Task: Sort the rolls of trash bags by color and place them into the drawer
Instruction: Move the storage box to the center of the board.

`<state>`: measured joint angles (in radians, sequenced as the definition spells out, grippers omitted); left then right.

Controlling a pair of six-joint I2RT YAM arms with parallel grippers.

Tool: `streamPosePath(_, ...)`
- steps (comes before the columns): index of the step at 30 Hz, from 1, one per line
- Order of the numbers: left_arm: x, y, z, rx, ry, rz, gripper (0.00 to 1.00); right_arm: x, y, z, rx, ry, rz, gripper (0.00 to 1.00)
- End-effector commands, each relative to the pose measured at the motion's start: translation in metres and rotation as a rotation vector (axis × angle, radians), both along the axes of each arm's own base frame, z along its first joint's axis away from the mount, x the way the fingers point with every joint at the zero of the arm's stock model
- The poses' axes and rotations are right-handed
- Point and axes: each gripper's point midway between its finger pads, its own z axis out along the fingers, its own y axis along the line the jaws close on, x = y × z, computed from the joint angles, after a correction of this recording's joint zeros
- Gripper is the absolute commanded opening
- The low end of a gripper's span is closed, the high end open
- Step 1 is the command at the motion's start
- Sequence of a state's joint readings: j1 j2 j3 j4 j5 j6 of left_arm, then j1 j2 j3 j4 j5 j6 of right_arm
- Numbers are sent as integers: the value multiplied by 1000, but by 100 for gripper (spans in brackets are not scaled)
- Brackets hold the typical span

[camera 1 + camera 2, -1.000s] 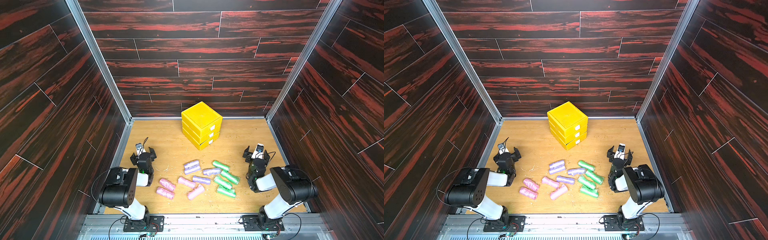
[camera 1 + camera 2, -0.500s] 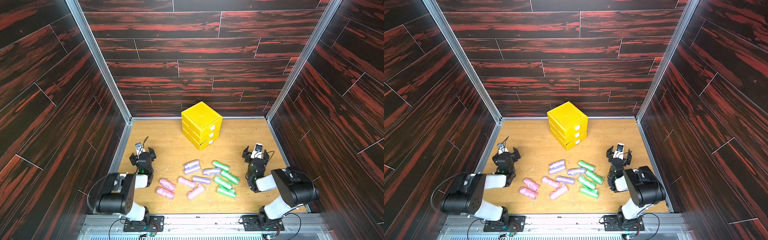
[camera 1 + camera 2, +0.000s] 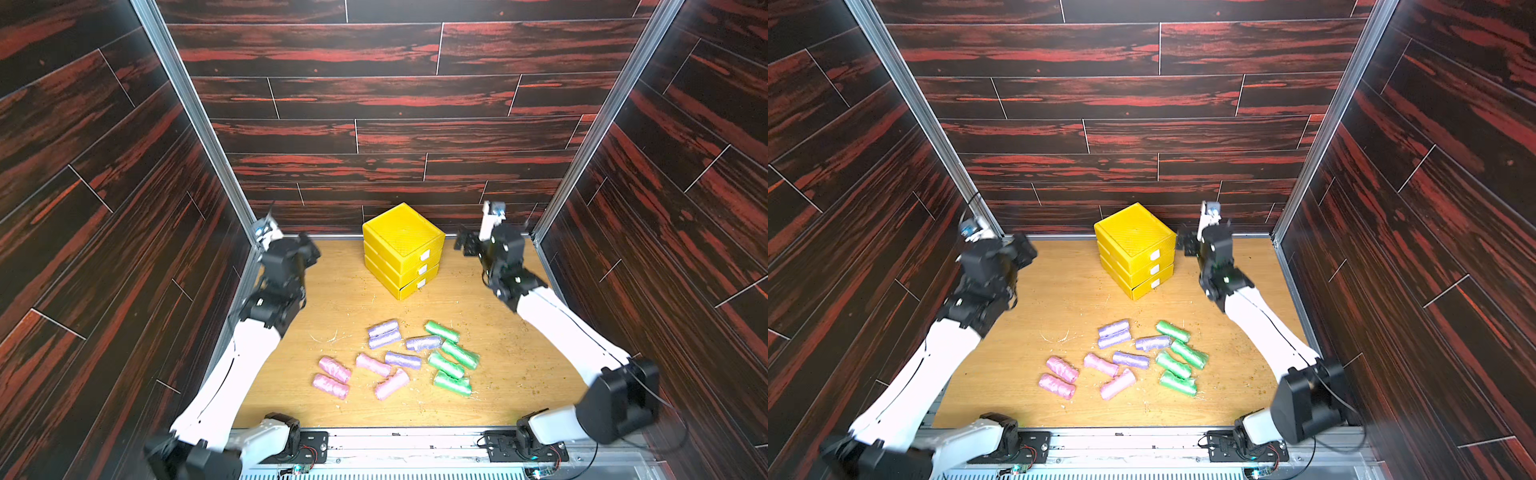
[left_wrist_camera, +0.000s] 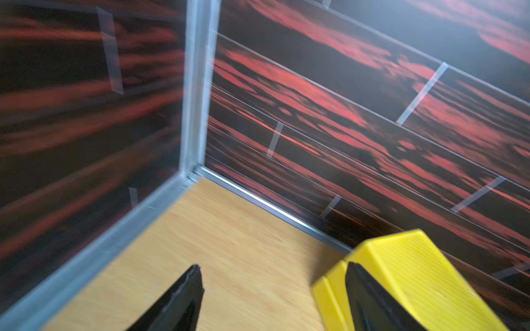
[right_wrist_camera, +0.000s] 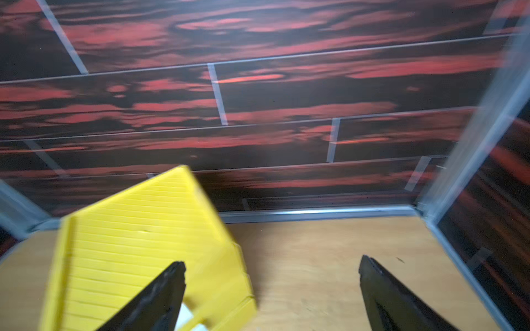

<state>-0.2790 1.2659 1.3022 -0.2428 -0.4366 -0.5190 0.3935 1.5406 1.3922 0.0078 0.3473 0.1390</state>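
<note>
The yellow drawer (image 3: pixel 401 249) (image 3: pixel 1133 249) stands at the back middle of the wooden floor, its white tabs facing front right. Several pink (image 3: pixel 334 370), purple (image 3: pixel 402 359) and green (image 3: pixel 459 354) rolls of trash bags lie loose in front of it. My left gripper (image 3: pixel 309 251) (image 4: pixel 274 266) hovers open left of the drawer (image 4: pixel 401 272), nothing between its fingers. To the drawer's right, my right gripper (image 3: pixel 463 243) (image 5: pixel 272 260) is open and empty, the drawer (image 5: pixel 137 243) under one finger in the right wrist view.
Dark red wood-pattern walls (image 3: pixel 395 124) close in the back and both sides, with metal corner posts (image 3: pixel 195 116). Both arms stretch from the front rail (image 3: pixel 395 444) along the side walls. Crumbs and straw bits dot the floor (image 3: pixel 332 336).
Both arms have swung up from low, folded poses near the front and reached back to either side of the drawer. The rolls and the drawer have not moved.
</note>
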Motion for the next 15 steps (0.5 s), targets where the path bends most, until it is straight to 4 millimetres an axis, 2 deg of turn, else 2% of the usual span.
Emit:
streamPosePath(1,23,-46,-57,-118,268,-126,82,6,41,-67,-48,340,191,98)
streamPosePath(3,50,-70,-60,-182,305,-185,83,29,56,-65,-62,368,218,98)
streamPosePath(6,83,-96,-68,-253,344,-242,86,58,69,-61,-58,371,248,98)
streamPosePath(7,92,-102,-76,-266,360,-247,86,65,72,-61,-54,373,250,98)
streamPosePath(11,119,-126,-80,-345,355,-300,88,101,78,-69,-26,396,278,98)
streamPosePath(15,141,-152,-93,-406,372,-343,88,123,87,-89,20,424,336,96)
